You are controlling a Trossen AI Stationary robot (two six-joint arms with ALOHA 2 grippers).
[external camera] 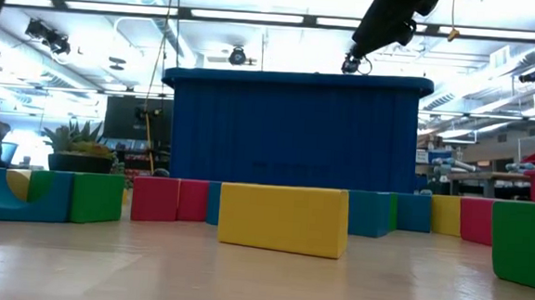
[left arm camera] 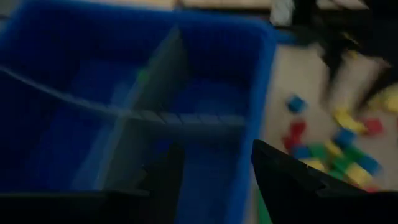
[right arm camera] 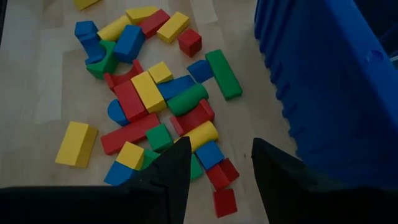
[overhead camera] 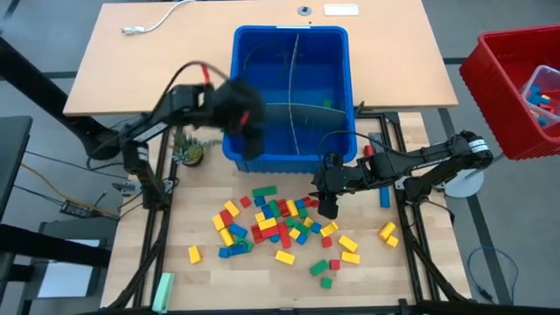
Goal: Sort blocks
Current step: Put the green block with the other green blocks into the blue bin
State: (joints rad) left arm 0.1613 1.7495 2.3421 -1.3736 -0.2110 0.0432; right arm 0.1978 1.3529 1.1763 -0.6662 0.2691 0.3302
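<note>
Many small red, yellow, green and blue blocks [overhead camera: 280, 223] lie scattered on the wooden table in front of the blue bin [overhead camera: 293, 92]. Grey dividers [left arm camera: 155, 112] split the bin into compartments, and a green block [overhead camera: 328, 103] lies in a far one. My left gripper [overhead camera: 249, 131] hovers open over the bin's near left part [left arm camera: 211, 180] with nothing between its fingers. My right gripper [overhead camera: 328, 206] hangs open above the right side of the pile, beside the bin's near wall; its fingers [right arm camera: 177, 168] are empty.
A red bin [overhead camera: 516, 87] with more pieces stands off the table at the far right. A small plant [overhead camera: 188, 150] sits left of the blue bin. A pale green bar [overhead camera: 164, 289] lies at the near left edge, and a blue piece [overhead camera: 384, 194] lies under the right arm.
</note>
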